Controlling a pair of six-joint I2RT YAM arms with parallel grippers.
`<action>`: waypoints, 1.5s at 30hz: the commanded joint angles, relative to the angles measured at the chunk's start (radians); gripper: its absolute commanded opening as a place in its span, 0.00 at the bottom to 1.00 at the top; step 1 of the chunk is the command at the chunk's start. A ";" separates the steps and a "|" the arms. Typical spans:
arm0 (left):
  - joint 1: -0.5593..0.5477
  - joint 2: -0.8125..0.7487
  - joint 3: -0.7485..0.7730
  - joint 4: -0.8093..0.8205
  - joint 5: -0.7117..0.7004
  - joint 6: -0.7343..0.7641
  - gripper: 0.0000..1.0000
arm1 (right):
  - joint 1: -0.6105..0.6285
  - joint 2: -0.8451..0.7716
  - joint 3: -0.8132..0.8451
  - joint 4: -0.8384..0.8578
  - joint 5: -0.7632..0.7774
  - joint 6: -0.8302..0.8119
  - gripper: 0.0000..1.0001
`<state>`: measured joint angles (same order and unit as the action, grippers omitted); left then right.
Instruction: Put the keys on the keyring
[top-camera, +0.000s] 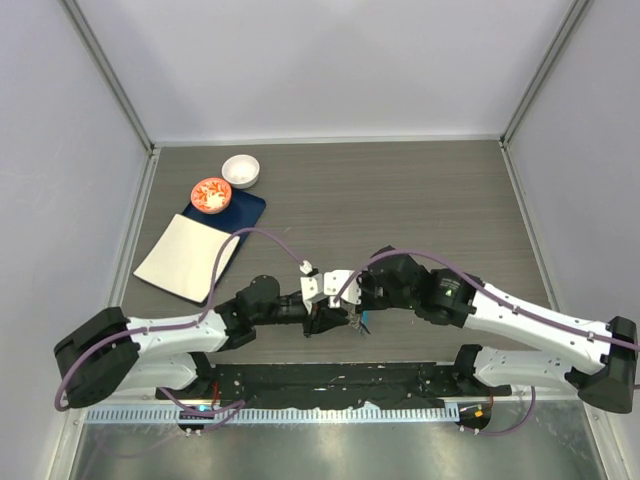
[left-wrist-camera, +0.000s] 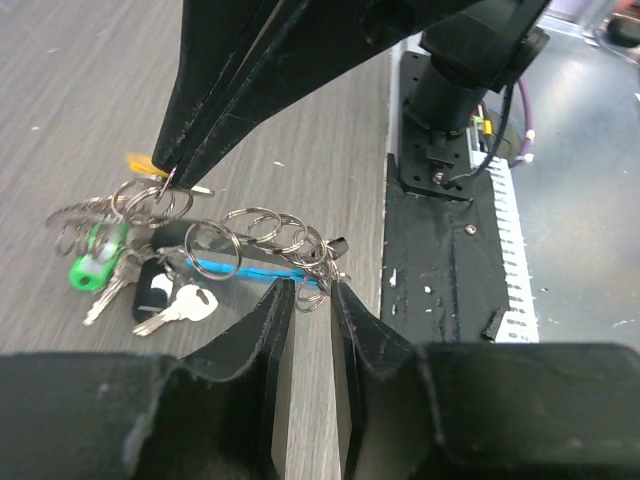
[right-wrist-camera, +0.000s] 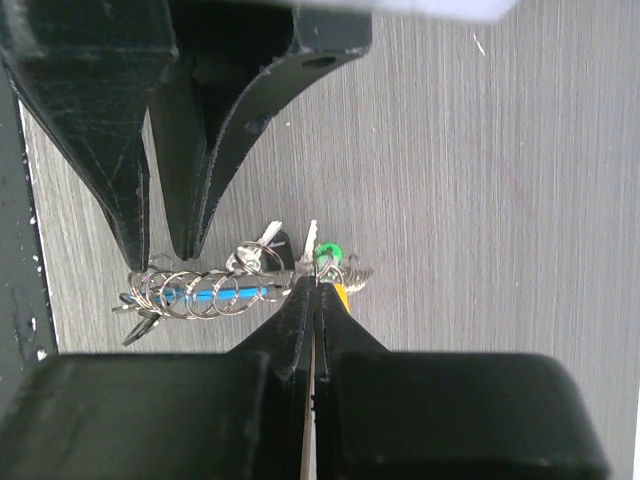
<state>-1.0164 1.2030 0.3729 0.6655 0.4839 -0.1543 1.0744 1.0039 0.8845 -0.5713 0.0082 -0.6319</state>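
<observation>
Black base rail (top-camera: 330, 385) fronts grey wood-grain table (top-camera: 420, 200) with keys (left-wrist-camera: 152, 290), white walls (top-camera: 330, 60) around.

Your top view looks steeply down from high behind the robot, far enough back to take in the whole worktop (top-camera: 400, 200). Your left wrist view sits low and close behind the left tool (left-wrist-camera: 312, 292), facing rightward along the worktop's near edge. Your right wrist view looks almost straight down past the right tool (right-wrist-camera: 313, 290), well above the surface. Both wrist views share the keyring (left-wrist-camera: 245, 270), and each shows the other tool.
</observation>
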 joint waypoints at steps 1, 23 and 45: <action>-0.005 -0.123 -0.045 0.033 -0.126 -0.004 0.24 | 0.005 0.061 0.099 0.068 0.006 -0.040 0.01; -0.005 -0.382 -0.163 -0.090 -0.237 0.018 0.35 | 0.039 0.199 0.165 0.068 -0.051 -0.109 0.01; 0.266 -0.425 -0.180 0.014 -0.046 0.210 0.42 | 0.075 0.145 0.116 0.054 -0.040 -0.109 0.01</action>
<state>-0.8619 0.7380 0.1650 0.5617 0.2852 0.0349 1.1431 1.1816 0.9936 -0.5358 -0.0360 -0.7322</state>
